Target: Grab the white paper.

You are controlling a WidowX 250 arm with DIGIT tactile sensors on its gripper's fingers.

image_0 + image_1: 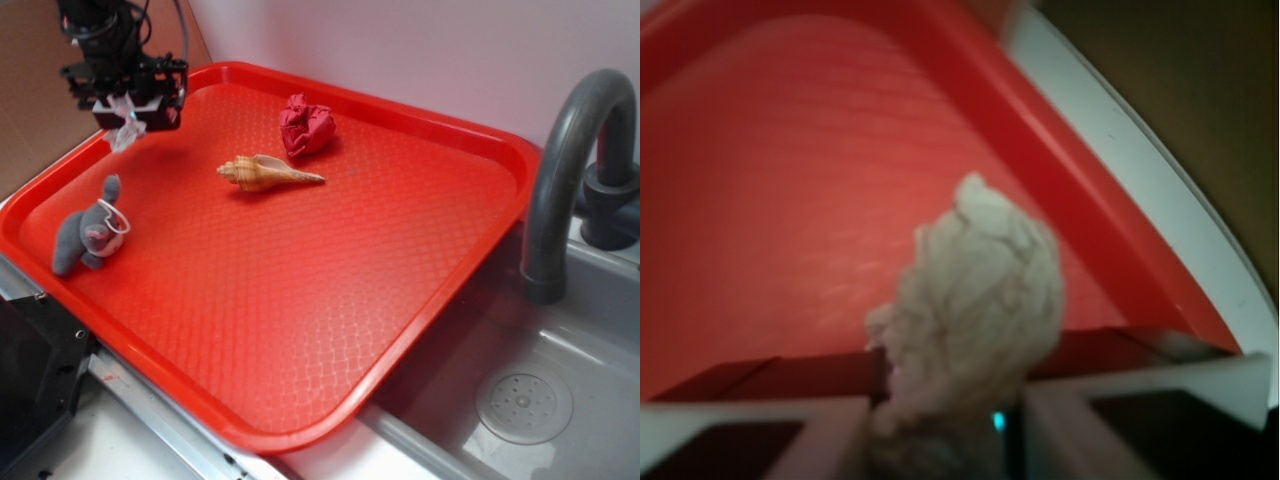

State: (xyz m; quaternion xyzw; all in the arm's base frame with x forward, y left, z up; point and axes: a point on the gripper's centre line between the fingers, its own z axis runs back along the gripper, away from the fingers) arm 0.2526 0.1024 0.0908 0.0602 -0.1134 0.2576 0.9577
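Here the gripper [128,112] is hanging over the far left corner of the red tray [300,330], at about ten o'clock on the tray as the exterior view shows it. Its fingers [760,440] are clenching the white paper [126,122], and the crumpled wad is sticking out below the black gripper body, lifted clear of the tray surface. In the wrist view the white paper [975,300] is filling the middle of the picture, lumpy and pale, sitting between the two light-coloured fingers at the bottom edge, with the tray's raised rim running behind it toward one o'clock.

Down at about eight o'clock on the tray, the grey plush bunny [90,228] is lying on its side near the left rim, well apart from the gripper. The shell [268,173] is resting toward the far middle of the tray, pointing its narrow tip to three o'clock. Just beyond it, at roughly twelve o'clock, the crumpled red paper wad [306,125] is sitting near the far rim, close to the shell, though whether the two are touching I cannot tell.

At three o'clock, off the tray, a grey faucet [570,170] is arching over a sink [520,400], whose round drain is showing near the lower right.
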